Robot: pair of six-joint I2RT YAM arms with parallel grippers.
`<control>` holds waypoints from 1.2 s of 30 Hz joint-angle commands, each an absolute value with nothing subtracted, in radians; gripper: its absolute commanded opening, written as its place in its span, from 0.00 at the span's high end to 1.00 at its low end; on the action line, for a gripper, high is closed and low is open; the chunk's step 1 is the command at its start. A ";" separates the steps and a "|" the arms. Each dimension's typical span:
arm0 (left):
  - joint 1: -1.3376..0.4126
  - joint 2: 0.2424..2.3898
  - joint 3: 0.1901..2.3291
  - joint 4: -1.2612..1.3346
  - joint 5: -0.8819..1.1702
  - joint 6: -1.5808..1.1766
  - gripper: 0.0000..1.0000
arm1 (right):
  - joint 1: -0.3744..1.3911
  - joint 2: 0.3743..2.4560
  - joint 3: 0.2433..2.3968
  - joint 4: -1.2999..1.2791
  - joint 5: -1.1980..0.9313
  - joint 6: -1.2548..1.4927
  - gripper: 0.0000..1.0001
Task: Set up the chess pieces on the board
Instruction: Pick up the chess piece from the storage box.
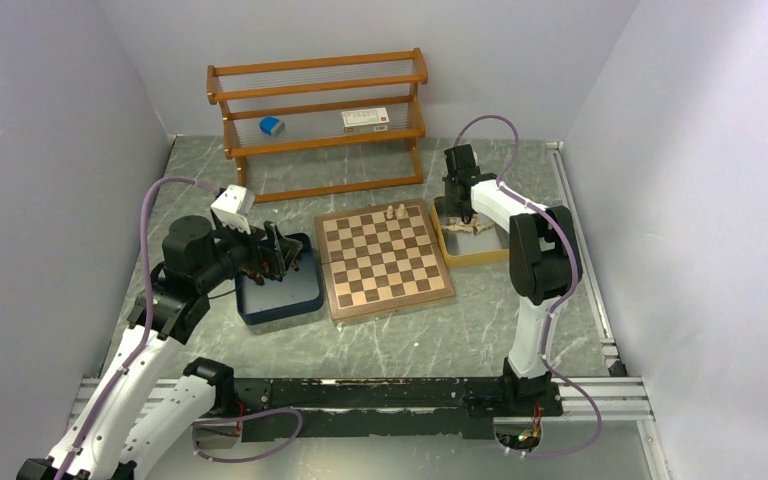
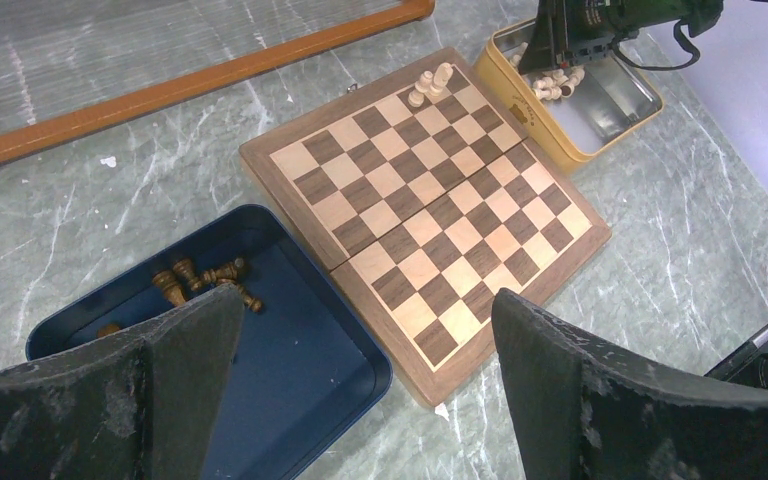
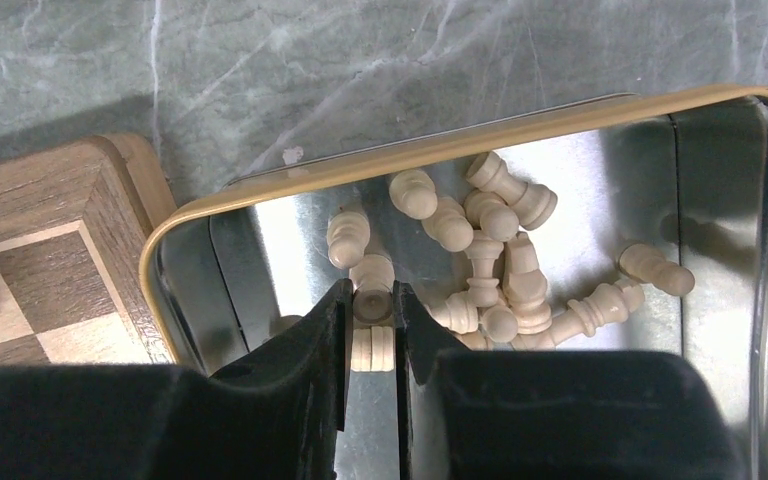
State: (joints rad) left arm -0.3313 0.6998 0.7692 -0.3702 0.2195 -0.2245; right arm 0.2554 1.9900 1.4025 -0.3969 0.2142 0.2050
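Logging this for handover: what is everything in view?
board: one, brown-tan checks, middle.
navy tray: one, left of board.
yellow tray: one, right of board.
cream pieces: about three on board's far edge; heap in yellow tray.
dark pieces: several, brown, in navy tray.
shelf: one, orange wood, behind board.
blue item, white box: one each, on shelf.
left arm: white-black, jaws open above navy tray.
right arm: white-black, jaws closed on a cream piece in yellow tray.

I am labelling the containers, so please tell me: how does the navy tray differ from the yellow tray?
The navy tray is dark inside and holds a few dark brown pieces; the yellow tray is shiny metal inside and holds many cream pieces. The navy tray lies left of the board, the yellow tray right. Both are shallow, with rounded corners.
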 commanded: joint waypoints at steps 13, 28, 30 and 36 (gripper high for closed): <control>-0.341 0.695 0.759 -0.352 0.216 -0.226 0.01 | 0.285 1.886 1.503 -0.517 0.286 0.222 0.86; -0.341 0.696 0.759 -0.353 0.217 -0.228 0.01 | 0.381 1.877 1.559 -0.533 0.228 0.237 0.86; -0.341 0.693 0.760 -0.353 0.218 -0.228 0.01 | 0.406 1.896 1.572 -0.536 0.228 0.242 0.86; -0.341 0.686 0.759 -0.353 0.213 -0.228 0.01 | 0.451 1.965 1.618 -0.542 0.216 0.255 0.86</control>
